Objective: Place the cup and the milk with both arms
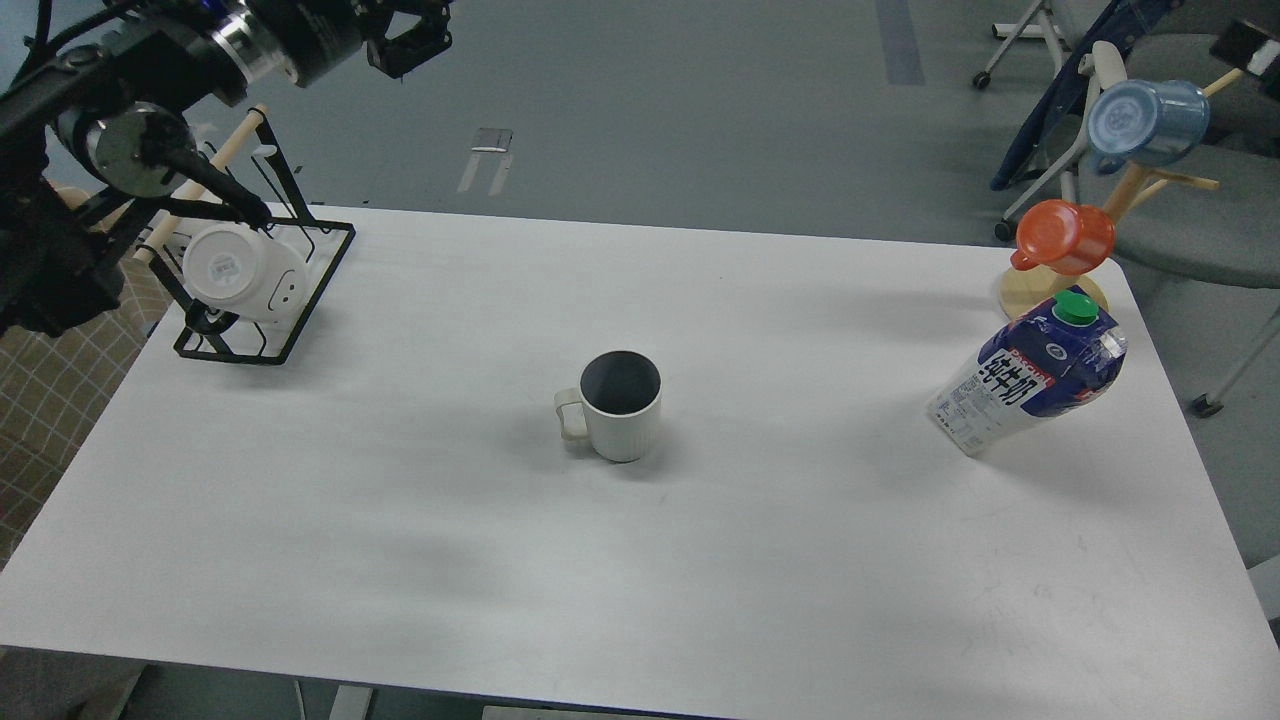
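Note:
The cup [621, 407], a white ribbed mug with a dark inside, stands upright in the middle of the white table [400, 560], its handle to the left. The milk [1030, 385], a blue and white carton with a green cap, stands near the table's right edge. My left gripper [408, 42] is high at the top left, far from the cup and small and dark, so I cannot tell its fingers apart. My right gripper is out of view but for its fingertips at the top right edge. Nothing is held.
A black wire rack [262, 300] holding a white mug on its side [243, 272] stands at the table's far left corner. A wooden stand [1050, 290] at the far right carries an orange cup [1066, 236] and a blue cup [1146, 120], just behind the milk.

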Available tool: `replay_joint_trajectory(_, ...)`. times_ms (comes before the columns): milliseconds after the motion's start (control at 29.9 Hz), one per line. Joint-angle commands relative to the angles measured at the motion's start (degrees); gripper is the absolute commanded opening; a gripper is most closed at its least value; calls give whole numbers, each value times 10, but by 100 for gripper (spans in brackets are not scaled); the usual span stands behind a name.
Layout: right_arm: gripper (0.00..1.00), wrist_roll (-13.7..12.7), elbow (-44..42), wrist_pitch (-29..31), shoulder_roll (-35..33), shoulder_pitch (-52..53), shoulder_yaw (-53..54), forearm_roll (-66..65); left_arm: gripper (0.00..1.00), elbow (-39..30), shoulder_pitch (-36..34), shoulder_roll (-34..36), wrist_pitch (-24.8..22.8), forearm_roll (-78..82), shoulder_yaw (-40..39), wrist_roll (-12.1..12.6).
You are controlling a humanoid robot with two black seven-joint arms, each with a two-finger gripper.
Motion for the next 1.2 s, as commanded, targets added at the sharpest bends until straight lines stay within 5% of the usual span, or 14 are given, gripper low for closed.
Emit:
replay_joint_trajectory(0, 100, 0, 12, -115, -35, -80, -13, -90, 98, 0, 8, -2, 0, -1, -1, 1)
replay_joint_trajectory(134, 100, 0, 11, -209, -42, -150, -37, -126, 98, 0, 8, -8, 0, -2, -2, 1)
replay_joint_trajectory(401, 100, 0, -9, -209, -7, -192, -94, -218, 98, -1, 10, -22, 0, 0, -2, 3)
replay_joint_trajectory(1171, 100, 0, -136, -209, 192, -191, -83, -226, 98, -7, 23, -16, 0, 0, -3, 4)
